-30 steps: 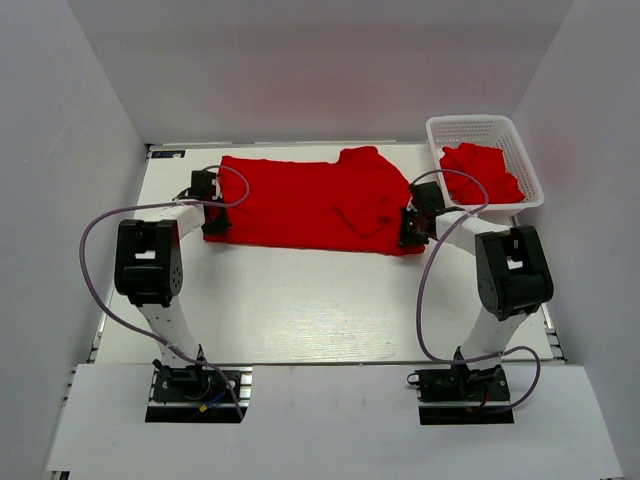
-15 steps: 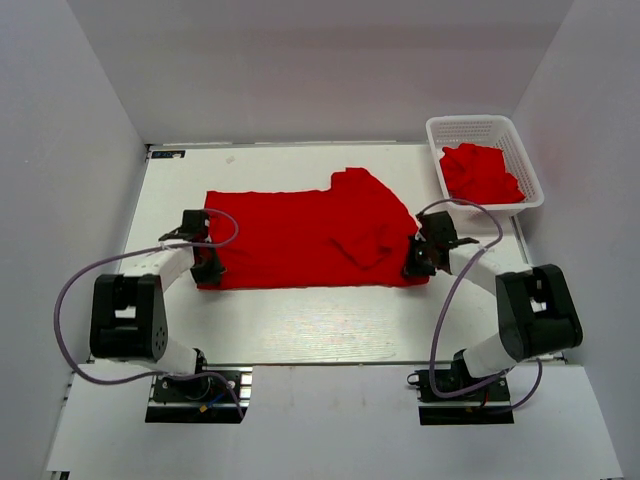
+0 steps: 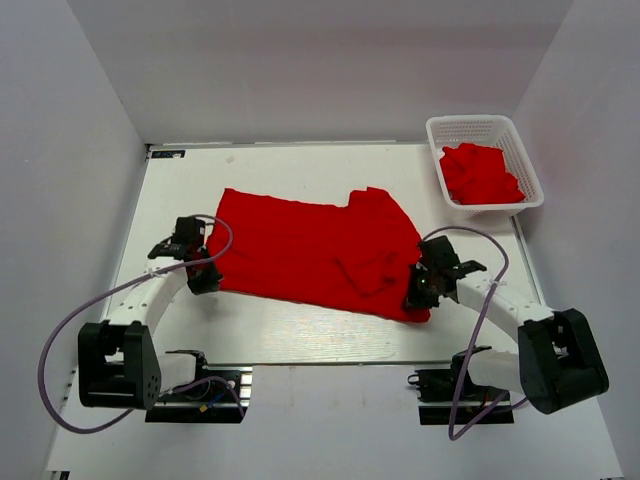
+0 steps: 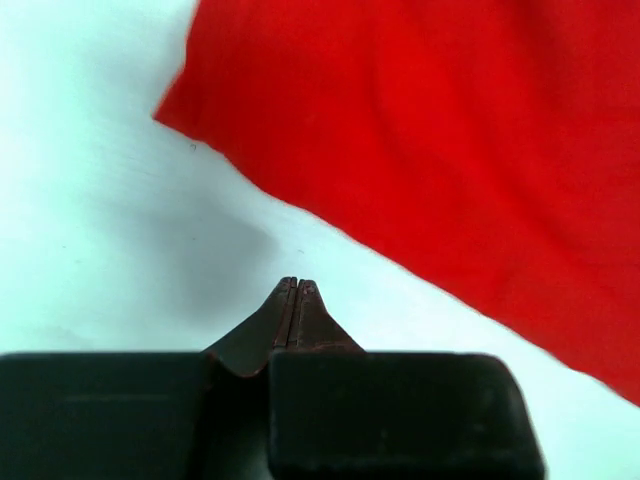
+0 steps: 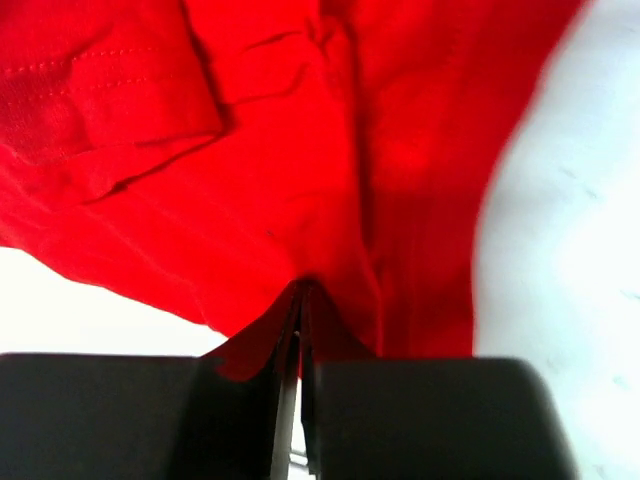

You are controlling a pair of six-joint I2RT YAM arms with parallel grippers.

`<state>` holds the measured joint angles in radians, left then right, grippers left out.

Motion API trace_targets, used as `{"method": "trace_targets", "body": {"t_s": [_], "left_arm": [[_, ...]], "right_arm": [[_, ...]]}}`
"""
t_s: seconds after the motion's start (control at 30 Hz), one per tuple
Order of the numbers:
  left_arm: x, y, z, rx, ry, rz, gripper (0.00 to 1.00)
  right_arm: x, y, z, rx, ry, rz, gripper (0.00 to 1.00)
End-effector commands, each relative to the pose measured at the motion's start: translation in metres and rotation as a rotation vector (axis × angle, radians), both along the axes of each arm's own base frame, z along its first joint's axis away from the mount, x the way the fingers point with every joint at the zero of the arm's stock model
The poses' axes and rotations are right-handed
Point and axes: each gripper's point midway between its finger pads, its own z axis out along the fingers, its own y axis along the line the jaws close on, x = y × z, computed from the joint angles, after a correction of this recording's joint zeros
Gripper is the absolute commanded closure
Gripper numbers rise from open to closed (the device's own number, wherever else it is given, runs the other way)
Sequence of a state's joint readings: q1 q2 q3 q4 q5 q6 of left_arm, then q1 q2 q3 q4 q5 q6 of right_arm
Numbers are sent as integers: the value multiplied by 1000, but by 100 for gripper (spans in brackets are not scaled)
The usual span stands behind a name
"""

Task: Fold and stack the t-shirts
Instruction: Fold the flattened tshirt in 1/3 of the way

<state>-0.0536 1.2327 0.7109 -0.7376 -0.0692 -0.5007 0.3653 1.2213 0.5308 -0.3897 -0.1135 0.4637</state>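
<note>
One red t-shirt [image 3: 310, 245] lies spread out on the white table [image 3: 300, 330], its right side nearer the front than its left. My left gripper [image 3: 203, 275] is at the shirt's near left corner. In the left wrist view it [image 4: 297, 284] is shut and empty, with bare table between its tips and the shirt's edge [image 4: 450, 130]. My right gripper [image 3: 418, 297] is at the shirt's near right corner. In the right wrist view it [image 5: 300, 288] is shut on the red cloth [image 5: 300, 150]. More red t-shirts [image 3: 480, 175] lie heaped in the basket.
The white lattice basket [image 3: 470, 121] stands at the back right corner of the table. White walls close in the table on the left, right and back. Both arms reach low across the front of the table, cables looping beside them.
Both grippers have come toward the near edge and the shirt has slid that way with them. Its right side came further, so it now lies skewed.
</note>
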Motion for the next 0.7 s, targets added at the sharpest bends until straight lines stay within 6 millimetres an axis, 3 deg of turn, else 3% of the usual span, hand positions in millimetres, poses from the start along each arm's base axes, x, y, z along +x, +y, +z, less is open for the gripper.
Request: {"method": "trace_targets", "body": {"t_s": [0.0, 0.03, 0.07, 0.13, 0.17, 0.2, 0.23, 0.3, 0.33, 0.37, 0.43, 0.47, 0.53, 0.67], "left_arm": [[39, -1, 60, 8, -175, -21, 100], [49, 0, 75, 24, -216, -56, 100], [76, -1, 109, 34, -321, -78, 99], [106, 0, 132, 58, -375, -117, 94], [133, 0, 164, 93, -481, -162, 89], [147, -1, 173, 106, -519, -194, 77], [161, -1, 179, 122, -542, -212, 69], [199, 2, 180, 147, -581, -261, 55], [212, 0, 181, 144, -598, -277, 52], [224, -1, 178, 153, -608, -302, 50], [248, -6, 151, 126, -588, -343, 47], [257, -11, 149, 107, -595, -371, 47], [273, -14, 119, 93, -567, -379, 47], [294, -17, 86, 93, -577, -410, 46]], "right_arm": [[3, -12, 23, -85, 11, -5, 90], [12, -15, 32, -114, -13, -12, 84], [47, -3, 73, -81, -131, 12, 80], [70, -5, 93, -120, -187, 26, 61], [92, 1, 121, -111, -266, 23, 55], [114, 6, 134, -118, -299, 18, 44], [132, 10, 157, -116, -367, 32, 42], [160, 13, 159, -149, -376, 30, 39], [175, 16, 170, -149, -421, 47, 39], [185, 20, 169, -148, -439, 51, 39], [210, 27, 153, -149, -428, 59, 38], [214, 27, 138, -143, -385, 57, 38], [227, 32, 130, -127, -381, 61, 38], [235, 24, 106, -171, -349, 41, 36]]}}
